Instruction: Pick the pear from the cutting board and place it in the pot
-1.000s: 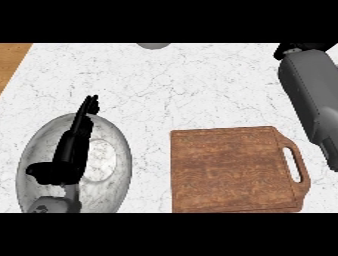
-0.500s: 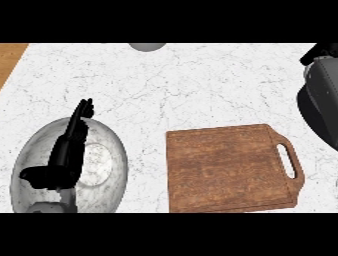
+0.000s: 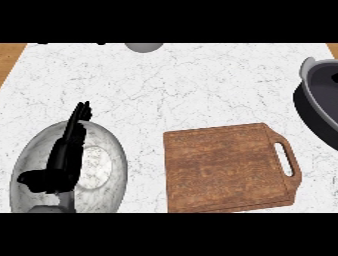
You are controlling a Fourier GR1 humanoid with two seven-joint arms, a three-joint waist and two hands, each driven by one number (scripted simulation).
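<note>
1 cutting board (image 3: 227, 170), 1 pot (image 3: 310, 114), 1 left hand (image 3: 60, 162) with fingers (image 3: 76, 125) straight, holding nothing.

A kitchen: a white marble bench (image 3: 201, 85) carries a handled wooden cutting board (image 3: 224, 170) and a dark grey pot (image 3: 114, 150).

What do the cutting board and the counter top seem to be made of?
Cutting board: it looks like wood, reddish brown with a matt finish; streaky grain shows on its face.
Counter top: it looks like white marble or a similar stone, judging by the thin grey veins; it could also be an imitation.
</note>
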